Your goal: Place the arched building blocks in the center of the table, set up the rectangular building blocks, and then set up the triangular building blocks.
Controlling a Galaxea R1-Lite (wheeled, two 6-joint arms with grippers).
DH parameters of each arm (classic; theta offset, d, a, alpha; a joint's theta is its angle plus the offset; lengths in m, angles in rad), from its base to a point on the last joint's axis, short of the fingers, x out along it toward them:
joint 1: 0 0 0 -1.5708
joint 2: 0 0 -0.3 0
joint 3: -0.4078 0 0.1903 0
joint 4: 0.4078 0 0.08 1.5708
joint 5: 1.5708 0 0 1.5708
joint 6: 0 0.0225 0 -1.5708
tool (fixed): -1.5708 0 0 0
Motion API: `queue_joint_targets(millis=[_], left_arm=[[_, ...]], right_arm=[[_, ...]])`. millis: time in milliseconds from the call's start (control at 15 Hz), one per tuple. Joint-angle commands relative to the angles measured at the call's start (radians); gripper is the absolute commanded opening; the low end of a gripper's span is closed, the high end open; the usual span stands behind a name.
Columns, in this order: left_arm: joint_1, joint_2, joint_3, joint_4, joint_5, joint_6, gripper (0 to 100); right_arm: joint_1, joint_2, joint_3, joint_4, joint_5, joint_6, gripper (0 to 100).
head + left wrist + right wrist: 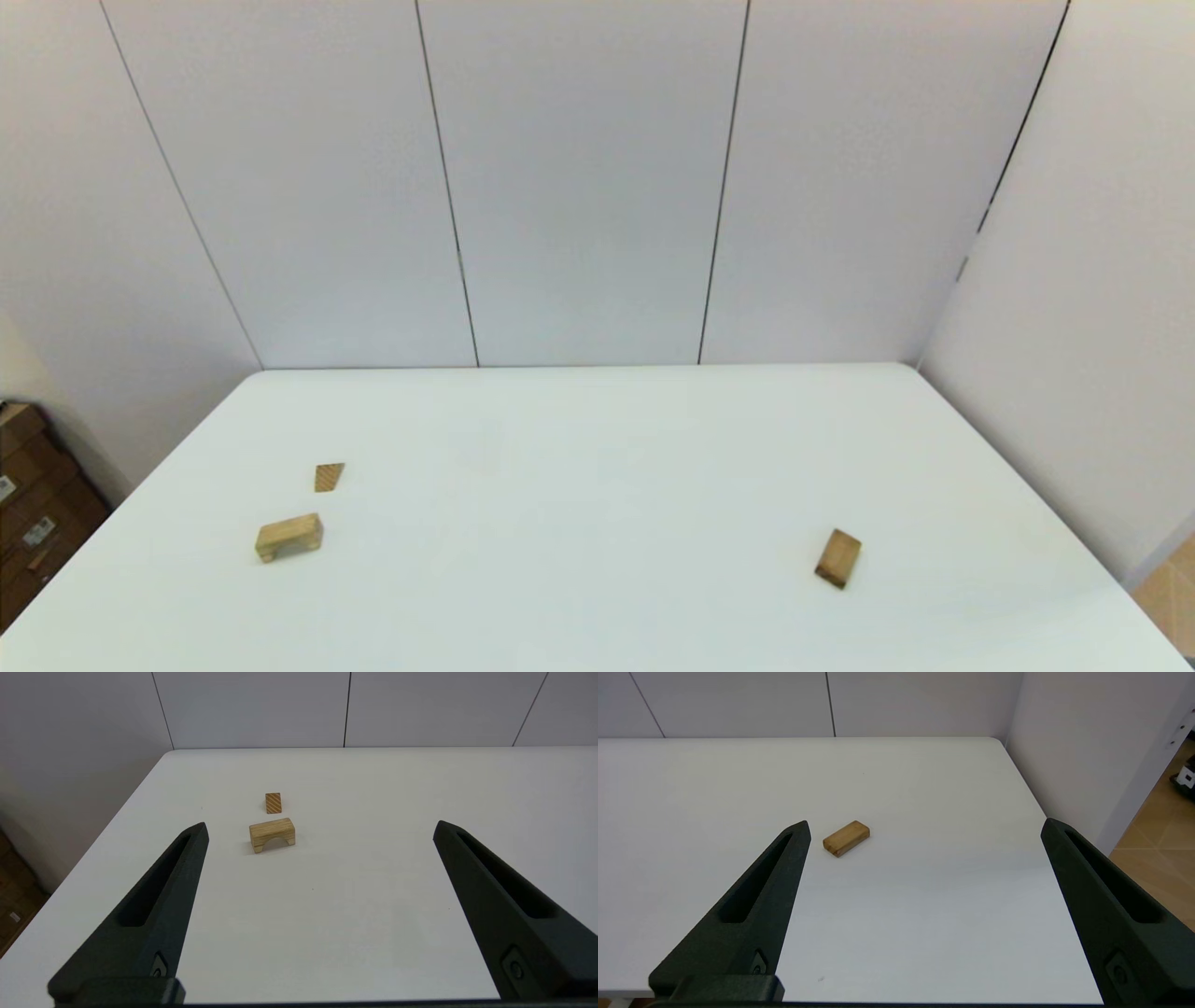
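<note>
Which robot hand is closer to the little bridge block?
Left. The left gripper, open, faces the arched block just ahead. The right gripper, open, is across the table by the rectangular block.

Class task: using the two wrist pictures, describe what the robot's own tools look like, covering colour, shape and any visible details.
Both match. The left tool and the right tool each have two long matte black fingers that taper to blunt tips. Each finger has a long recessed slot along its inner face and a small round fastener near its base. No cables or printed markings show, and the arms themselves are out of view.
</note>
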Motion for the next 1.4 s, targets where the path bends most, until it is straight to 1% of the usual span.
queue_joint_targets(millis=[67, 1400], left_arm=[[0.000, 0.002, 0.000, 0.000, 0.000, 0.000, 100], [0.000, 0.002, 0.000, 0.000, 0.002, 0.001, 100]], right_arm=[[0.000, -0.002, 0.002, 0.000, 0.000, 0.001, 100], [0.000, -0.002, 0.002, 0.000, 0.000, 0.001, 100]])
